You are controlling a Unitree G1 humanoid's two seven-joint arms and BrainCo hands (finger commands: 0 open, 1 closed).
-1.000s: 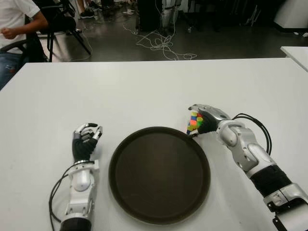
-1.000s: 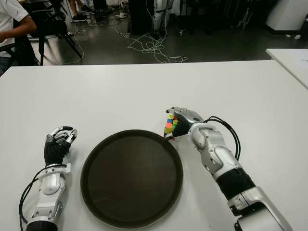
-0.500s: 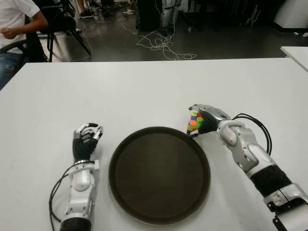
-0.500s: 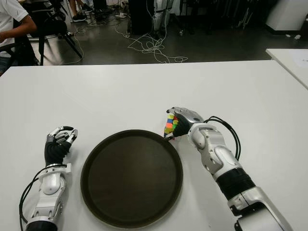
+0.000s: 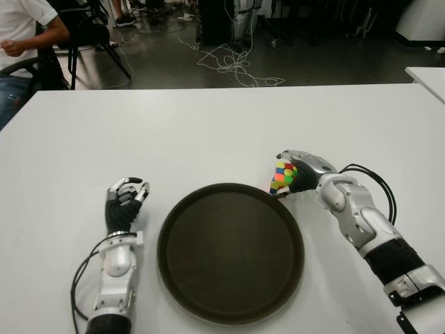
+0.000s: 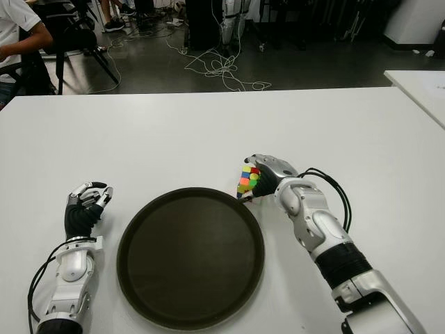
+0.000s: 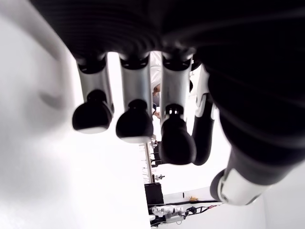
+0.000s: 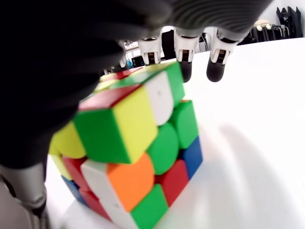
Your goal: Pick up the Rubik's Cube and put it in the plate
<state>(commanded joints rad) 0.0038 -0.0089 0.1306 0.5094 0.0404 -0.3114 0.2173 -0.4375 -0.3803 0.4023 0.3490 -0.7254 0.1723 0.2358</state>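
A cube [image 8: 138,148] of green, yellow, orange, red, blue and white squares beside a dark brown plate [image 5: 230,252] on a white table [image 5: 208,132].

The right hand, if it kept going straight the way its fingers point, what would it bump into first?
The right hand points toward the robot's left, and the Rubik's cube is right against its open fingers. Beyond that is probably only bare white table; the dark plate sits nearer the robot.
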